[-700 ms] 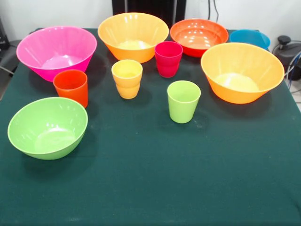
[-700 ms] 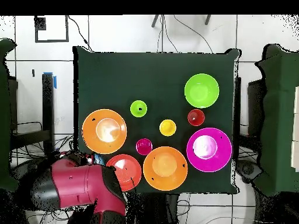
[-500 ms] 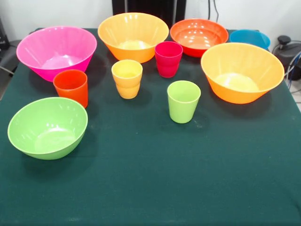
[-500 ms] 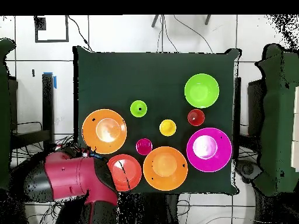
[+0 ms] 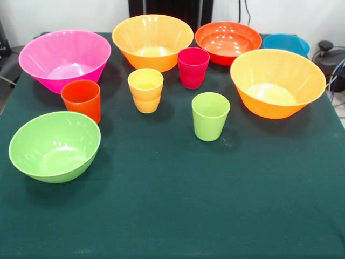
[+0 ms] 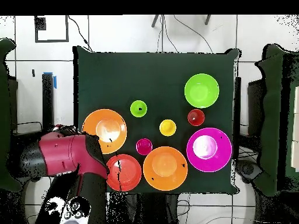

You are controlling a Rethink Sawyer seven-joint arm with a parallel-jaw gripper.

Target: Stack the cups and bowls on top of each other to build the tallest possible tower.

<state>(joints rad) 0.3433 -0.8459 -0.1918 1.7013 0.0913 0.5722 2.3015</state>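
Observation:
All cups and bowls stand singly on the green table [image 5: 172, 205]; no tower is in view. Along the back are the pink bowl [image 5: 64, 56], an orange bowl [image 5: 152, 38], the red-orange bowl [image 5: 228, 40] and the small blue bowl [image 5: 287, 43]. A second orange bowl [image 5: 277, 81] sits at the right, the lime green bowl [image 5: 54, 144] at the front left. In the middle stand the red-orange cup [image 5: 82, 100], yellow-orange cup [image 5: 145, 90], magenta cup [image 5: 193, 67] and lime green cup [image 5: 210, 115]. Only the red arm [image 6: 67, 156] shows overhead, beside an orange bowl [image 6: 105, 130]; my gripper is mostly hidden.
In the overhead view the arm covers the table's lower left corner and the blue bowl there. Cables and a dark round object [image 5: 325, 46] lie off the table's right back edge. Dark chairs [image 6: 274, 116] flank the table.
In the overhead view the red arm has swung left and up the picture, from below the red-orange bowl to beside the left orange bowl. No cup or bowl has moved.

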